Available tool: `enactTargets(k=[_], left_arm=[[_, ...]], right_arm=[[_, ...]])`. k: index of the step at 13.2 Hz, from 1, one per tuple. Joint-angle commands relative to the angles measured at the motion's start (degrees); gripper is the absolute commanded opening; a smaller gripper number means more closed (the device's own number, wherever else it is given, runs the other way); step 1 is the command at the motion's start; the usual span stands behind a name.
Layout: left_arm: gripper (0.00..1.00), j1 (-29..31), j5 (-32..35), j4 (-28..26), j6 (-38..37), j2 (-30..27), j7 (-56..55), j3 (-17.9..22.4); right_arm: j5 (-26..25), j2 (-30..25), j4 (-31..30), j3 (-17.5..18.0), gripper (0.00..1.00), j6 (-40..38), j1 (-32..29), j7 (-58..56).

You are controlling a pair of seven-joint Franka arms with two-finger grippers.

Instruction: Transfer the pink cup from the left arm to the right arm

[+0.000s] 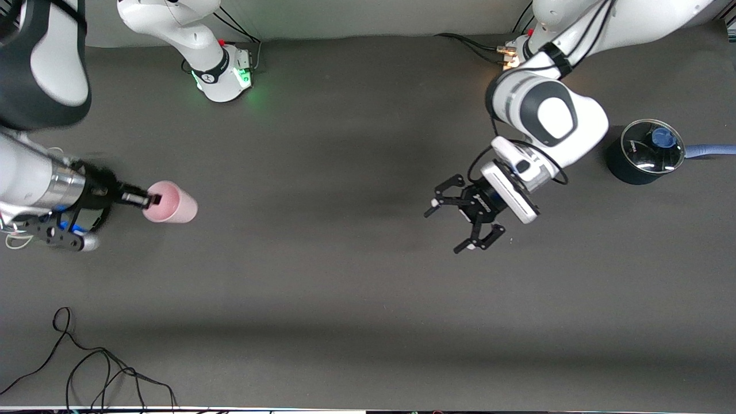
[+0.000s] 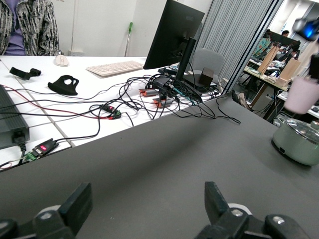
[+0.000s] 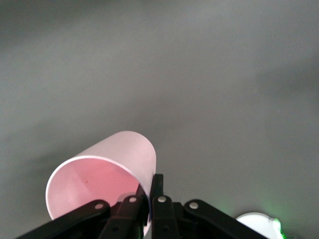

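A: Front view: the small pale-pink tapered plastic cup [image 1: 171,202] is hanging at nine o'clock, pinched by its rim in the right gripper [image 1: 150,200]; the left gripper [image 1: 467,217] is spread empty over mid-table.

B: Left wrist view: its fingers [image 2: 75,205] are gaping, the cup [image 2: 303,94] showing at two o'clock.

A: Right wrist view: jaws are clamping the rim [image 3: 145,195]. Handover looks done; next is probably carrying the cup off steadily.

White arms, black joints and cables

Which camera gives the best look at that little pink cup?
The right wrist view: the pink cup shows large at its lower left, the right end effector pinching its rim. The front view shows it small; the left wrist view, a distant blur.
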Motion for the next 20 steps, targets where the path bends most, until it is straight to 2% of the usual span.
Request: enactTargets(k=[1,7,10,12,14,15,16,17,20], left_arm=[[1.0,3.8,3.12,-3.11,-4.58,-1.14,-0.66,-1.02],[1.0,10.38,11.46,-6.79,-16.09,-1.14,-0.92,-0.4],[1.0,13.38,17.18,-8.2,-24.52,-2.01,-1.71,2.93],[1.0,16.1,28.99,-8.12,-31.8,-2.1,-10.7,4.69],[1.0,20.39,48.04,-5.67,-42.42,-2.45,-28.43,5.05],[1.0,21.81,54.14,-3.74,-47.61,-2.37,-34.09,5.14],[1.0,23.65,57.85,-1.46,-52.71,-2.45,-37.97,5.14],[1.0,25.06,59.98,0.21,-56.68,-2.54,-40.53,5.14],[1.0,29.02,70.42,6.01,-68.8,-3.77,-51.15,5.14]], right_arm=[[-1.07,-1.61,-11.73,-0.43,0.0,11.3,1.5,-1.94],[-0.99,0.23,-31.34,-0.43,0.0,39.77,1.41,-8.35],[-0.81,3.57,-36.01,-0.34,0.0,49.28,1.5,-9.5],[-0.28,4.28,-36.99,-0.16,0.0,51.06,1.58,-9.5],[-0.28,4.98,-36.9,-0.16,0.0,51.15,1.41,-9.5],[-0.11,5.16,-36.9,-0.16,0.27,51.15,1.41,-9.5],[-0.02,4.99,-36.9,-0.16,0.82,51.15,1.41,-9.42],[0.07,4.55,-36.73,-0.16,1.0,50.72,1.41,-9.24],[0.16,0.52,-36.2,-0.34,1.0,50.1,1.5,-6.62]])
